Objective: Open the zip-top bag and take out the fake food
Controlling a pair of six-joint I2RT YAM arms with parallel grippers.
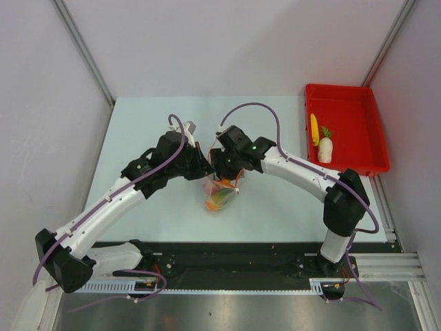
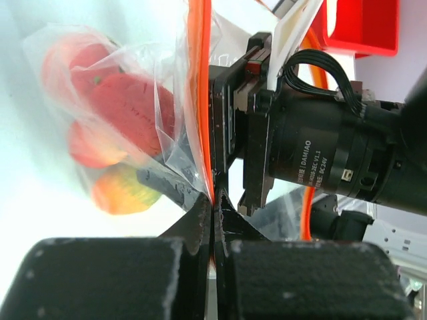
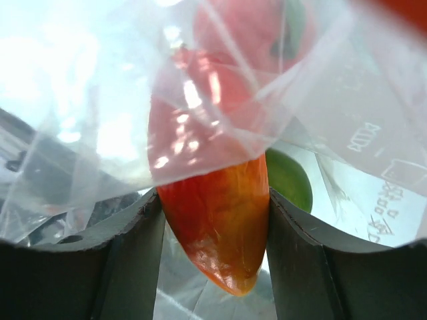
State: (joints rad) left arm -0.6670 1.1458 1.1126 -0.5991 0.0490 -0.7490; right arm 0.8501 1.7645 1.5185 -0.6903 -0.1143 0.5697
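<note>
The clear zip-top bag (image 1: 219, 196) hangs between my two grippers above the table. My left gripper (image 1: 204, 167) is shut on the bag's mouth edge, with the red-orange zip strip (image 2: 199, 80) pinched between its fingertips (image 2: 200, 213). Red pieces (image 2: 123, 97) and an orange-green fruit (image 2: 120, 190) show inside the bag (image 2: 53, 53). My right gripper (image 1: 224, 172) reaches into the bag (image 3: 100, 100), and its jaws close on a red-orange piece (image 3: 217, 227). A green piece (image 3: 290, 180) lies behind it.
A rigid red tray (image 1: 358, 103) stands at the back right, holding a yellow piece (image 1: 314, 128) and a white radish with a green top (image 1: 325, 148). The right gripper's motor body (image 2: 320, 153) sits close to my left fingers.
</note>
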